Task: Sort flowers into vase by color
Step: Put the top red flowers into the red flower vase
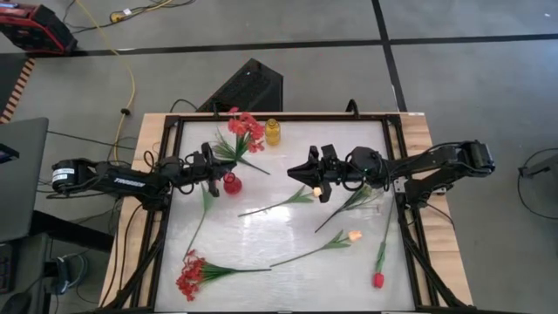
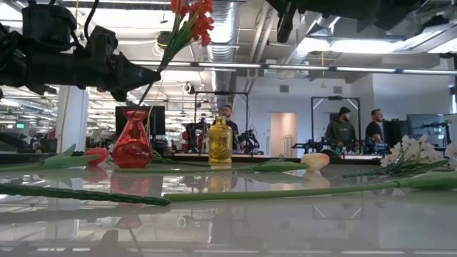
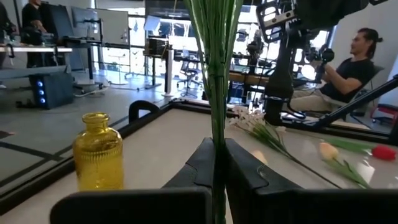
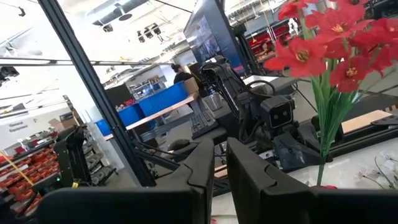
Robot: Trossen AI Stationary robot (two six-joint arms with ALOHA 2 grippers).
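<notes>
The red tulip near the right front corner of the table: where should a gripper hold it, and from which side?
Probably the bare middle of the stem, from straight above. The red tulip lies flat with its stem running away from the head, clear of the other flowers.

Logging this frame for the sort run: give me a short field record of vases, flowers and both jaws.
red vase: upright, holds the red spray
red spray: stem in the red vase
yellow vase: upright, no flower in it
left gripper: jaws shut on the red spray's stem above the red vase
right gripper: over table centre, jaws nearly closed, holding nothing
second red spray: lying on the table
cream tulips: lying on the table
red tulip: lying on the table
white spray: lying on the table
</notes>
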